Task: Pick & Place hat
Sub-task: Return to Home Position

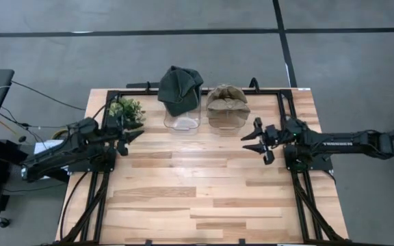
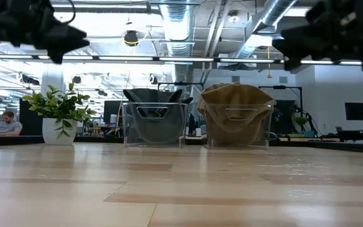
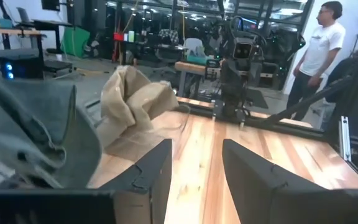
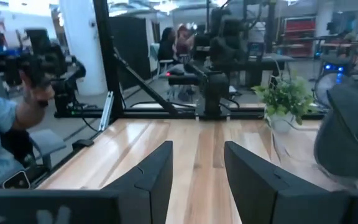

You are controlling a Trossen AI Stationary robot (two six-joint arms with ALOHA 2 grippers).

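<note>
The left tool [image 1: 134, 135] hung over the left side of the table [image 1: 204, 198] with its fingers spread apart. The right tool [image 1: 252, 140] hung over the right side, spread apart too. The high and low views showed both tools well apart from the bins. The low view showed the caps poking up over the rims. The dark cap [image 1: 180, 87] sat in the left bin [image 1: 182, 123]. The brown cap [image 1: 227, 99] sat in the right bin [image 1: 226, 123]. A small plant [image 1: 126, 109] stood near the left tool. Only the left wrist view showed a person in a white shirt [image 3: 319, 46] past the table.
</note>
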